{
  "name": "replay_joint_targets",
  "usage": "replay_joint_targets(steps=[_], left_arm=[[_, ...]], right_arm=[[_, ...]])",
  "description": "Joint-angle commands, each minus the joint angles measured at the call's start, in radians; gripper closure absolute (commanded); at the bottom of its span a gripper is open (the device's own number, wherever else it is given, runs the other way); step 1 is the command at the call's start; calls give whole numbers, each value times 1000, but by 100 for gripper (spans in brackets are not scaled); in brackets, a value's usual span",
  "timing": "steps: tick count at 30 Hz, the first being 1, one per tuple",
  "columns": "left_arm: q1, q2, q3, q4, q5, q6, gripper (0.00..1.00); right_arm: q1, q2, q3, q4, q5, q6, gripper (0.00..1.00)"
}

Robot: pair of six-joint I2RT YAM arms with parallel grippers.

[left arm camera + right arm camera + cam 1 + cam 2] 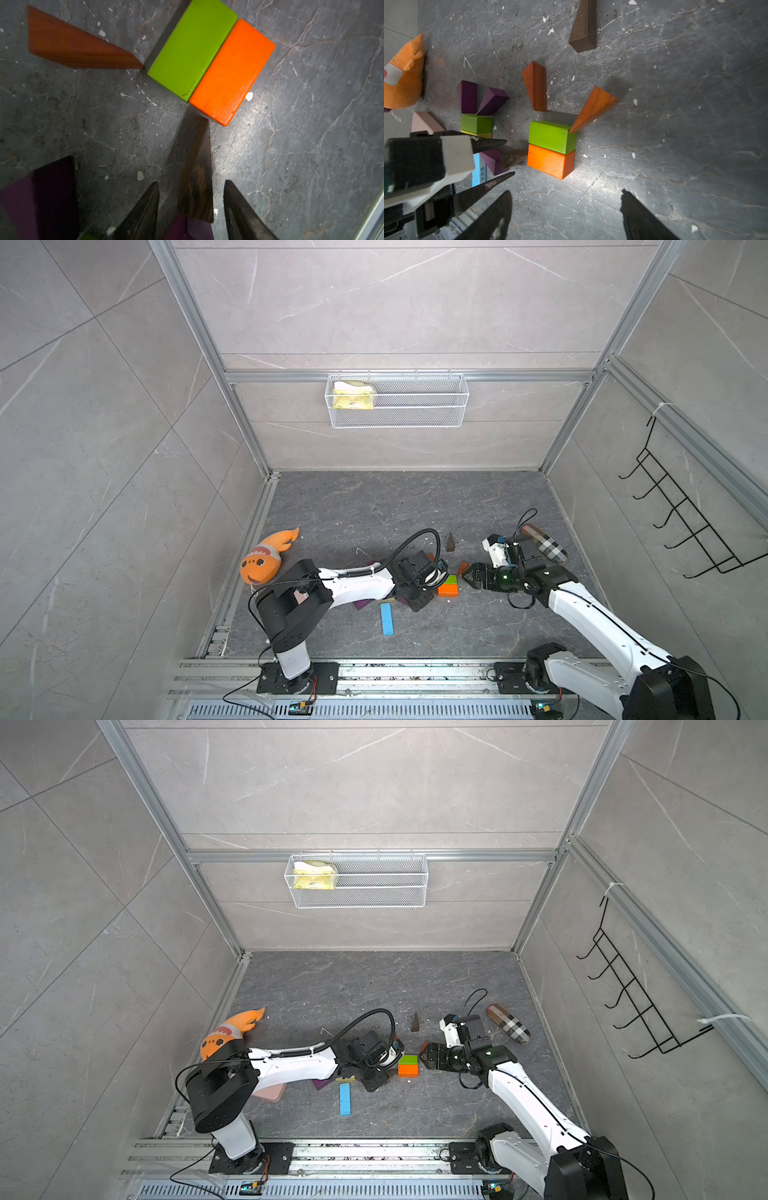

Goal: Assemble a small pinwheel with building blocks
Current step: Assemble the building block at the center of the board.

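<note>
- Your desk (374, 510) is a dark grey, marble-veined slab speckled with pale chips. Grey tiled walls (395, 302) in aluminium framing close it in.
- A wire basket (415, 416) hangs on the back wall and a black hook rack (685, 522) on the right wall. An orange plush fish (266, 558) lies at the left and a plaid pouch (548, 545) at the right.
- Mid-desk, a glossy green brick (550, 136) and an orange brick (548, 160) lie flat with their long sides touching.
- One reddish wedge (593, 109) touches the green brick's corner with its tip. A second reddish wedge (535, 86) points at that brick, just beside it.
- Purple wedges (467, 96) cluster nearer the fish, and a blue bar (387, 619) lies nearer the arm bases.
- Your left claw (191, 181) is parted and straddles a dark brown wedge (196, 166), with a gap on each side. The wedge's tip sits at the orange brick's corner.
- Your right claw (565, 190) is spread wide, holds nothing, and hovers beside the brick pair.
</note>
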Motion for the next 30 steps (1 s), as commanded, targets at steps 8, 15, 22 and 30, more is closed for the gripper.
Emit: replay_joint_targets(steps=[8,15,22,30], left_arm=[[-3,-69,68,27,32,44,55],[-3,41,162,-54,-68,23,70],[0,95,189,-55,-81,14,74],[0,117,190,-60,-87,11,75]], right_arm=[[2,12,80,-56,38,1,18],[2,15,69,-59,38,-8,18],[1,12,70,-66,40,-17,18],[2,21,68,-66,39,-24,18]])
